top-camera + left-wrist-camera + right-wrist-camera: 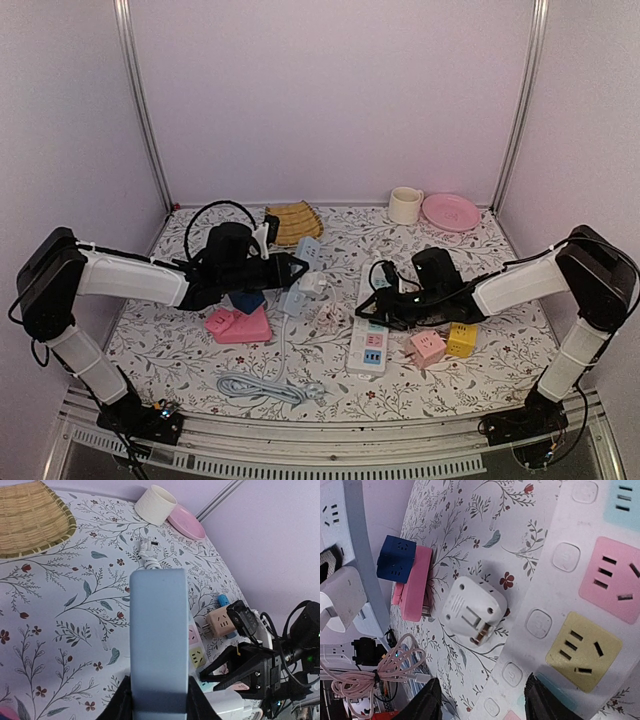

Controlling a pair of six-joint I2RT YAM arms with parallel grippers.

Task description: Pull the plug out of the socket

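Plug [474, 611] lies free at the socket's [545, 590] nine o'clock, right end effector [482, 700] apart above it, left end effector [157, 705] clamped on the blue strip [159, 630]: pull looks done, right end effector to close again next.

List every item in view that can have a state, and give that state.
socket, flat on the table, pink and yellow outlets empty.
plug, out of the socket, lying loose on the table, prongs up.
left hand, shut on the grey-blue strip.
grey-blue strip, gripped by the left hand.
right hand, open, holding nothing.
mug, upright.
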